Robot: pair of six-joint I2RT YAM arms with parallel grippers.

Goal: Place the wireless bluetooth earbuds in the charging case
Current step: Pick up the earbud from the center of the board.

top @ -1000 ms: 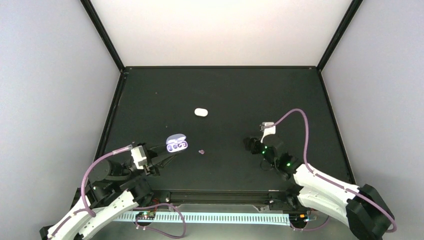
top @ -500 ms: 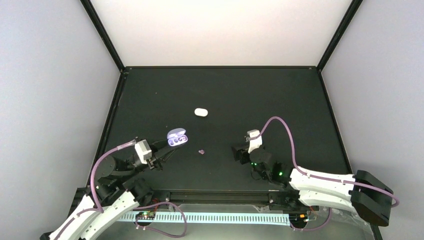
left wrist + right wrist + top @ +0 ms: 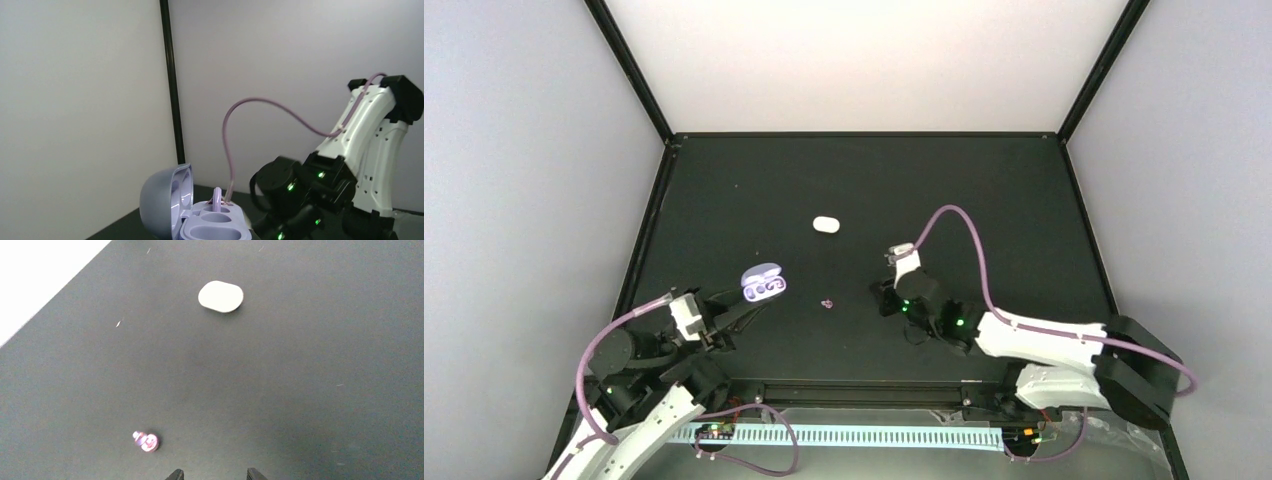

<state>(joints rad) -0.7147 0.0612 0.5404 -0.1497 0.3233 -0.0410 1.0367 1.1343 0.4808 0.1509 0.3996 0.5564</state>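
Since a second ago the right arm has swung to the left, so the right gripper (image 3: 884, 298) is now near the earbud (image 3: 828, 302), to the right of it and not touching. The left gripper (image 3: 752, 298) has drawn the charging case (image 3: 762, 284) a little to the left.

Its jaws are closed on the case and hold it above the black matte table (image 3: 874, 180), with the lid standing open. The case is smooth and rounded, pale lavender inside. Two oval wells show as bare hollows, and behind them a small lavender piece stands up, which I cannot identify.

The right jaws stand a moderate gap apart with nothing between them. Only the two black fingertips (image 3: 174, 474) show, at the bottom edge of the wrist view.

The earbud is a tiny, lumpy, shiny pink-lavender thing lying on the table, a little to the left of these tips. Farther away lies a white oval object (image 3: 826, 225), smooth and with rounded ends.
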